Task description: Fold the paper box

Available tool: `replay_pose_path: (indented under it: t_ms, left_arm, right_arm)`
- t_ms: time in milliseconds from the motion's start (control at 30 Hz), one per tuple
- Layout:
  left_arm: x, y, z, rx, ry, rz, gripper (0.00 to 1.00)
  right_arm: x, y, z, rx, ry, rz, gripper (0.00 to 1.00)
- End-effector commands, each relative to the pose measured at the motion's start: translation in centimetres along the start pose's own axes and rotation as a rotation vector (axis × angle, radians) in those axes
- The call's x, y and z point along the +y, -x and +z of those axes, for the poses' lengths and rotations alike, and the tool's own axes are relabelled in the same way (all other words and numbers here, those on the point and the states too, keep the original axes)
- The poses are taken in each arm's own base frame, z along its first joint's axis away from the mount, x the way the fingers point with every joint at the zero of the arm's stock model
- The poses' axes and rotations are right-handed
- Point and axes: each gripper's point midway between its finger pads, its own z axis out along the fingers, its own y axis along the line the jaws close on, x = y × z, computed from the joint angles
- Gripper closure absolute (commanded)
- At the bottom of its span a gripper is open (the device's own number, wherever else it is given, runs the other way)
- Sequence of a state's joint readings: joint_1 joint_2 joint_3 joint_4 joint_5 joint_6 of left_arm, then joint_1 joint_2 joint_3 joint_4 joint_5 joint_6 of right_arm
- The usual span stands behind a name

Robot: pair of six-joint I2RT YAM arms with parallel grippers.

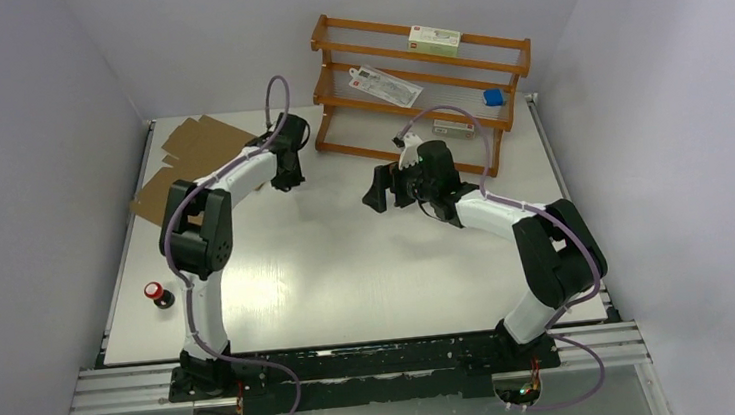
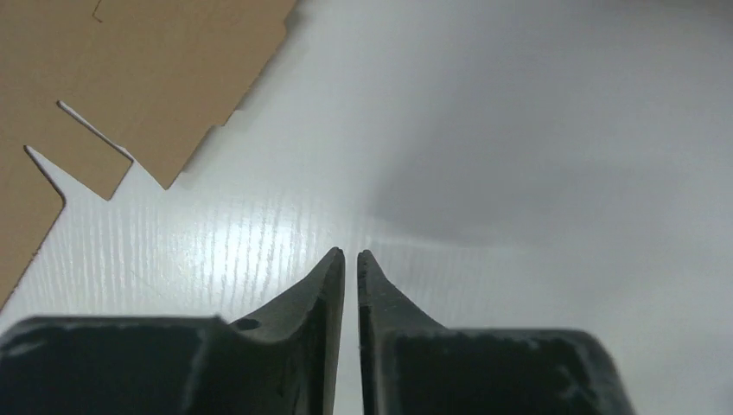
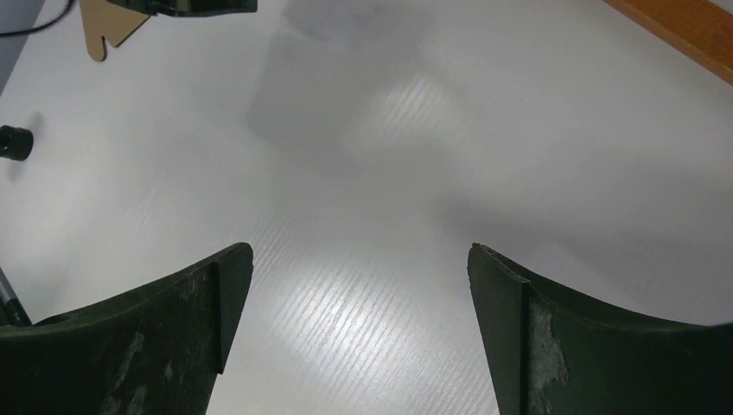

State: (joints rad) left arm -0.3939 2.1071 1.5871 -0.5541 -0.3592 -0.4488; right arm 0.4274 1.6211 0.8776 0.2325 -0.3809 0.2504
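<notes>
The paper box (image 1: 189, 158) is a flat brown cardboard sheet with flaps and notches, lying at the table's far left corner. In the left wrist view its notched edge (image 2: 147, 95) fills the upper left. My left gripper (image 1: 286, 179) hangs just right of the sheet; in the left wrist view it (image 2: 351, 255) is shut, with only a hairline gap and nothing between the fingers. My right gripper (image 1: 380, 188) sits mid-table in front of the rack, and in its own view it (image 3: 359, 259) stands wide open over bare table.
A wooden rack (image 1: 423, 87) stands at the back right, holding a small printed carton (image 1: 434, 39), a packet (image 1: 385, 83) and a blue item (image 1: 494, 98). A red-topped black knob (image 1: 158, 294) sits near the left edge of the white table (image 1: 350, 279).
</notes>
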Motion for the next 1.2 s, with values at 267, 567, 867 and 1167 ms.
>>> replay_pose_path:
  t_ms: [267,567,867,1167]
  left_arm:
    - [8.7,7.0,-1.9,-0.103,-0.061,-0.222,0.23]
    - [17.0,5.4,1.5,-0.033,-0.014,-0.409,0.11]
    - [16.5,1.1,2.9,0.092,-0.041,-0.422,0.12]
    - [15.9,-2.3,2.7,0.156,-0.065,-0.439,0.11]
  right_arm:
    - [0.6,-0.2,-0.1,-0.004,0.020,-0.012,0.00]
    - [0.6,-0.6,0.1,0.006,0.027,-0.009,0.00]
    - [0.8,-0.3,-0.1,-0.003,0.032,-0.011,0.00]
    - [1.0,0.2,-0.5,-0.019,0.032,-0.019,0.00]
